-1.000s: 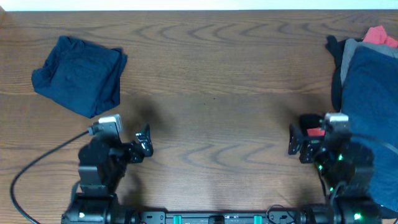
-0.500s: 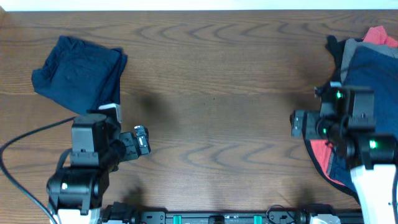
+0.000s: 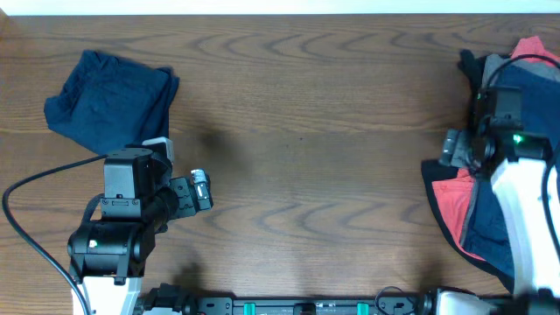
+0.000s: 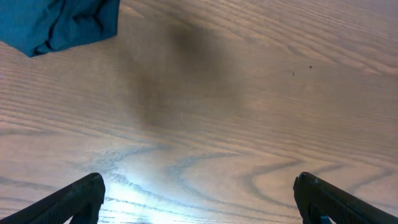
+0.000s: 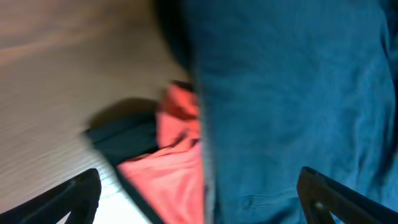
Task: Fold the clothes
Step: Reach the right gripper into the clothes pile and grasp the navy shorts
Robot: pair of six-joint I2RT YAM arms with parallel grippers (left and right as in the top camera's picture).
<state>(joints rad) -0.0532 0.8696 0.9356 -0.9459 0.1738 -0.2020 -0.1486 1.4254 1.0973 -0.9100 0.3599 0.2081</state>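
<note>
One folded dark navy piece point(image 3: 109, 105) of the clothes lies at the far left; its corner shows in the left wrist view point(image 4: 62, 22). A pile of clothes point(image 3: 525, 96) sits at the right edge: navy on top, with red point(image 3: 455, 197), grey and black pieces under it. My left gripper point(image 3: 199, 188) hovers open over bare wood, right of and nearer than the folded piece, with nothing between its fingers point(image 4: 202, 202). My right gripper point(image 3: 468, 149) is open above the pile's left side. Navy cloth point(image 5: 292, 93) and a red piece point(image 5: 177, 162) lie below its spread fingers point(image 5: 199, 199).
The wooden table point(image 3: 306, 131) stretches between the two arms. A black cable point(image 3: 35, 188) loops from the left arm over the near left of the table. The right arm's white link point(image 3: 525, 210) covers part of the pile.
My right arm has swung from the near table out over the pile at the right, uncovering the red piece. The left arm shifted slightly. Both grippers stayed open.
</note>
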